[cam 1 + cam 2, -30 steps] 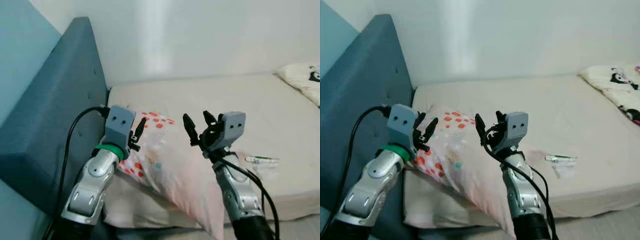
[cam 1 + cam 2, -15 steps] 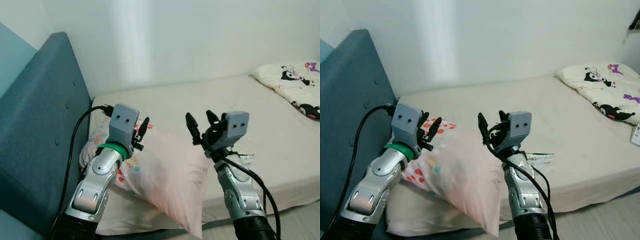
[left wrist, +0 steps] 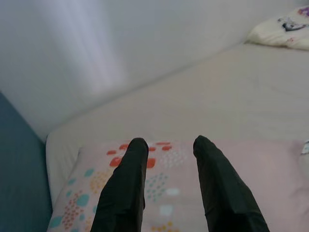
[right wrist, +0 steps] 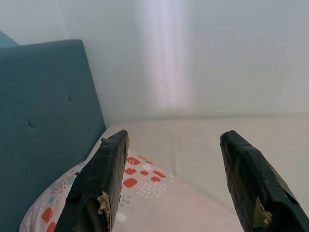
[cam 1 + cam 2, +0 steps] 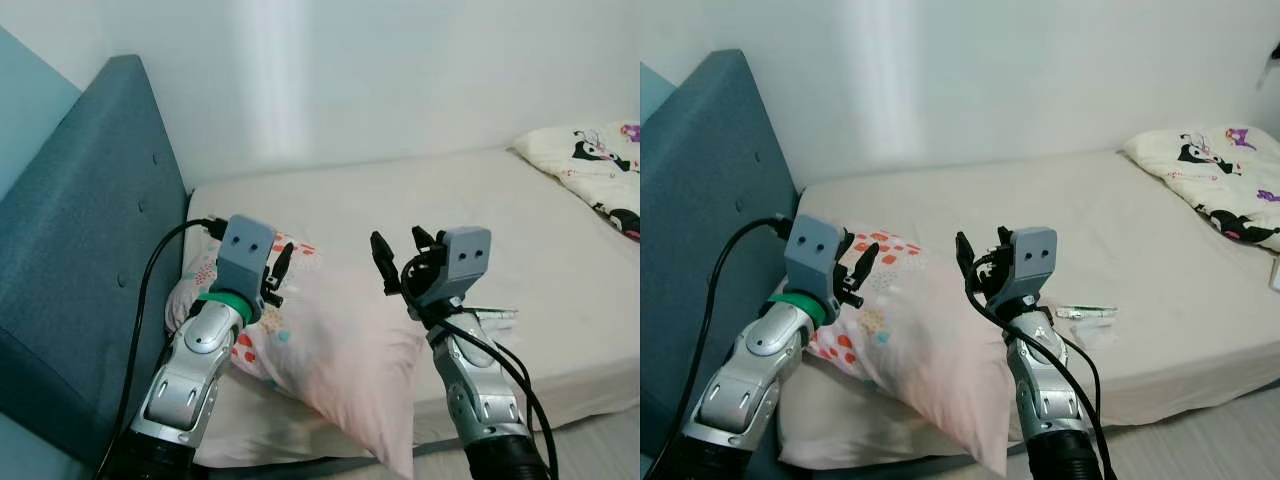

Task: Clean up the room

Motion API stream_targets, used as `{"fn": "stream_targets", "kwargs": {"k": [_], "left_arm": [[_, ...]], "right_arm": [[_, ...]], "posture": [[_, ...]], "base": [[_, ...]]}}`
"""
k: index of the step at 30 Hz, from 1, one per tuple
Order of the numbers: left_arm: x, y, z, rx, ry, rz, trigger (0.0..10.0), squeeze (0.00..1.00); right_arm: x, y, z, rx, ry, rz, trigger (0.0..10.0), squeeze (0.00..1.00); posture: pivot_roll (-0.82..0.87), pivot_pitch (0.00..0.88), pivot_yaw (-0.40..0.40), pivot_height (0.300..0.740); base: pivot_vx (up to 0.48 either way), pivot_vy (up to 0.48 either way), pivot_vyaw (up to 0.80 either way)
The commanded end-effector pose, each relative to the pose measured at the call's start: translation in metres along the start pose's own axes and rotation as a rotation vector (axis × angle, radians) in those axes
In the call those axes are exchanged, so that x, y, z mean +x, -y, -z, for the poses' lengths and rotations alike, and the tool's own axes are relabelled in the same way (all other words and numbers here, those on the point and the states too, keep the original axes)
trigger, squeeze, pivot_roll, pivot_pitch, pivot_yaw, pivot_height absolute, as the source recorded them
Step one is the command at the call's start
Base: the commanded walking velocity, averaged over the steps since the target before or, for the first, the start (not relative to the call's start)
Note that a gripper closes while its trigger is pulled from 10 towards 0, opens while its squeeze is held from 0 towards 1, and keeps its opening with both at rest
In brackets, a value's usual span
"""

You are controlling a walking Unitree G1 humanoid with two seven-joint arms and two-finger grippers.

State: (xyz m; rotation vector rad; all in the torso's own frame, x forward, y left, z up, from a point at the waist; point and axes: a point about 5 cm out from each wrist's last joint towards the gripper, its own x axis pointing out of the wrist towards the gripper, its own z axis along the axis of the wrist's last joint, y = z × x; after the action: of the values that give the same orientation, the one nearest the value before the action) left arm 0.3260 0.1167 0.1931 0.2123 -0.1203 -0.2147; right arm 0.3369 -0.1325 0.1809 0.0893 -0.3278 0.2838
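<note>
Bed (image 5: 520,210) runs along the wall, blue headboard (image 5: 90,250) at its left end. Pillow (image 5: 330,340) with coloured dots lies at the head end, near the front edge, one corner hanging over that edge and the dotted end close to the headboard; the sheeted mattress shows beneath it.

Left tool (image 5: 276,272) is raised over the pillow's headboard end, its two black fingers (image 3: 128,188) a little apart, gripping nothing. Right tool (image 5: 402,262) is raised over the pillow's other end, fingers (image 4: 99,193) spread wide, also empty. Judgement: the two tools bracket the pillow because it is wide and soft and needs a hold at both ends to be lifted or squared against the headboard.

Small wrapper or packet (image 5: 1085,313) lies near the bed's front edge, just beyond the right arm; too small to identify, likely litter to clear. Patterned blanket (image 5: 1220,185) is bunched at the far right end of the bed.

Risk: a one-sided pinch may drag the overhanging corner off the bed.
</note>
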Motion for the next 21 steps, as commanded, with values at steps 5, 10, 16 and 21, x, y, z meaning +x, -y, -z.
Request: {"fn": "stream_targets", "kwargs": {"k": [5, 10, 16, 21], "left_arm": [[-0.0051, -0.0059, 0.0190, -0.005, -0.094, -0.028, 10.0, 0.00], [-0.0057, -0.0060, 0.0206, -0.006, -0.099, -0.031, 10.0, 0.00], [-0.0049, -0.0050, 0.0210, -0.007, -0.101, -0.032, 10.0, 0.00], [-0.0048, -0.0054, 0.0215, -0.005, -0.105, -0.034, 10.0, 0.00]], "right_arm": [[-0.0041, 0.0002, 0.0074, 0.010, -0.030, 0.008, 10.0, 0.00], [-0.0044, 0.0015, 0.0083, 0.010, -0.034, 0.013, 10.0, 0.00], [-0.0053, 0.0030, 0.0096, 0.011, -0.038, 0.019, 10.0, 0.00], [-0.0058, 0.0042, 0.0106, 0.013, -0.043, 0.021, 10.0, 0.00]], "posture": [[-0.11, 0.063, 0.098, 0.690], [-0.11, 0.061, 0.099, 0.670], [-0.11, 0.057, 0.100, 0.640], [-0.11, 0.055, 0.100, 0.620]], "base": [[0.000, 0.000, 0.00], [0.000, 0.000, 0.00], [0.000, 0.000, 0.00], [0.000, 0.000, 0.00]]}}
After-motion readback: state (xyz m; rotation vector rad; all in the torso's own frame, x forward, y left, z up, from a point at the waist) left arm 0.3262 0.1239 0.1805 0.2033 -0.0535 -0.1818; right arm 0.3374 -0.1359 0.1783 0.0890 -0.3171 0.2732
